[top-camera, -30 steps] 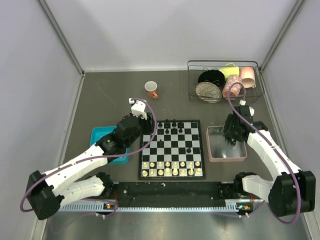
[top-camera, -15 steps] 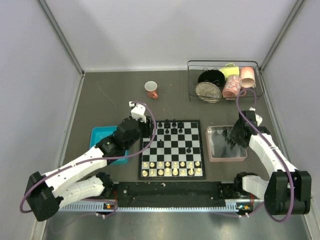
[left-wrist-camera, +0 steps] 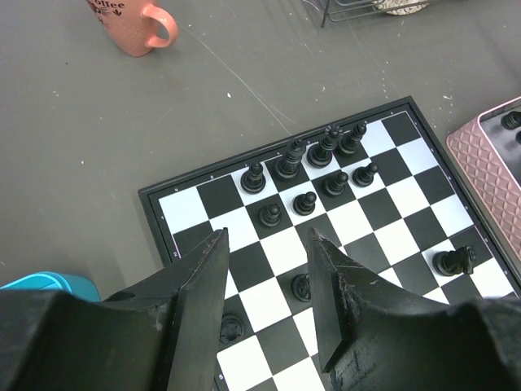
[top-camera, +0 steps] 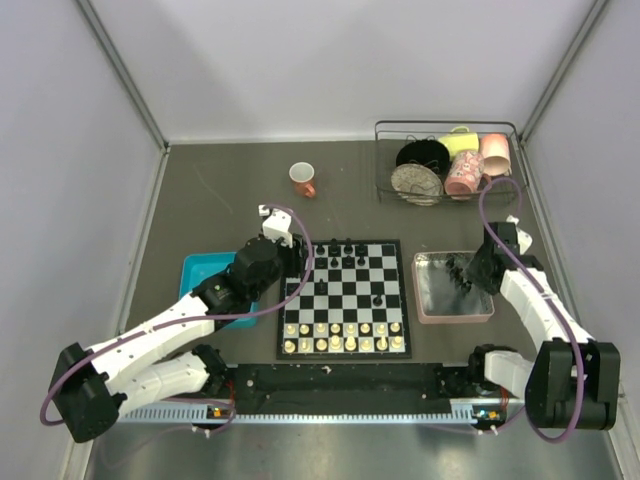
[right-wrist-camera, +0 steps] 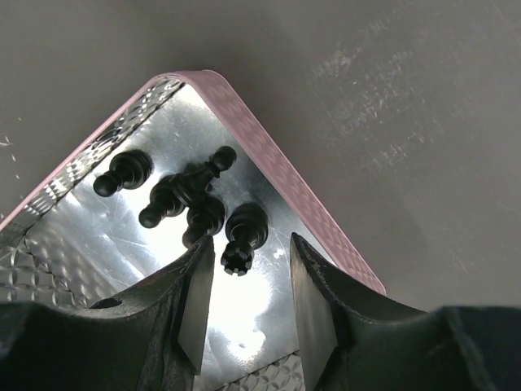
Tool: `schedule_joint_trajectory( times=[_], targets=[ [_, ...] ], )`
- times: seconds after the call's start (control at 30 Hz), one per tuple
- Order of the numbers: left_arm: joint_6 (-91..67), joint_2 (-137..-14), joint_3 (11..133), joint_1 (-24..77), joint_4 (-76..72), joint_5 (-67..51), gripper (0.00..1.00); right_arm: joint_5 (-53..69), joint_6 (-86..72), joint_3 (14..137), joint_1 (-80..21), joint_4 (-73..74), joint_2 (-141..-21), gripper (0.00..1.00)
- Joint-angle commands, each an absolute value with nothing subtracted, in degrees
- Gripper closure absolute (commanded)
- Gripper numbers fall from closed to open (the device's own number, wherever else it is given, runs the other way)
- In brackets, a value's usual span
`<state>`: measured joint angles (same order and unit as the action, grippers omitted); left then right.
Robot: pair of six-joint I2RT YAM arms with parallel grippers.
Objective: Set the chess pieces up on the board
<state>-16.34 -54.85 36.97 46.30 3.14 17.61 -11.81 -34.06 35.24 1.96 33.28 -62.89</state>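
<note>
At the near edge of the board [top-camera: 345,300], which lies flat on the bench [top-camera: 220,200] in front of the arm bases, two rows of white pieces [top-camera: 345,337] are seen standing. Farther in, toward the right side, a lone black piece [top-camera: 378,298] is set on a square by itself.

Over the far left part of the board the left hand [left-wrist-camera: 266,244] is held, its fingers apart, with checked squares showing in the gap. Two dark pieces [left-wrist-camera: 230,328] are partly hidden beneath it. Beyond the fingertips, the black chess pieces [left-wrist-camera: 304,203] already placed are ranged upright in the two farthest rows, taller figures behind, pawns in front.

Left of the board, partly covered by the left arm, a teal tray [top-camera: 200,270] is found. Just to the right of the board a pink tray [top-camera: 455,319] with a shiny floor is set, and the right hand [right-wrist-camera: 248,269] is lowered into its far part. Loose black pieces [right-wrist-camera: 195,195] are grouped there, most of them standing upright, with one lying across them. The fingers are seen apart, with the toothed end of a crowned piece [right-wrist-camera: 240,236] lying between the tips; it is close to one finger and clear of the other.

At the far end of the bench an orange mug [top-camera: 302,179] and a wire rack [top-camera: 510,128] filled with cups and bowls are placed.
</note>
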Motion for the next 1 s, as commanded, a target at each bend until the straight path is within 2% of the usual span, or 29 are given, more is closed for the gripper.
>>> schedule_joint_trajectory(
  times=[0.0, 0.17, 0.73, 0.8, 0.9, 0.97],
  targets=[
    [-16.3, -53.2, 36.8, 46.3, 0.5, 17.9, 0.52, -12.0, -33.1, 36.3, 2.5, 30.6, -63.8, 0.6],
    [-16.4, -53.0, 36.7, 46.2, 0.9, 18.0, 0.52, -11.3, -32.7, 36.4, 2.5, 29.7, -64.9, 0.64],
    [-16.5, -51.9, 35.9, 46.1, 0.9, 18.2, 0.52, -9.9, -31.9, 35.9, 2.5, 29.0, -65.7, 0.87],
    [-16.7, -52.1, 35.9, 46.1, 0.9, 18.1, 0.52, -9.8, -31.6, 35.7, 2.5, 29.0, -65.5, 0.83],
    [-16.8, -51.9, 35.9, 46.0, 0.9, 18.1, 0.52, -9.3, -31.4, 35.6, 2.5, 29.1, -65.6, 0.66],
    [-16.8, -51.9, 35.9, 46.0, 1.0, 18.0, 0.52, -8.9, -31.3, 35.6, 2.5, 29.3, -65.6, 0.62]
  ],
)
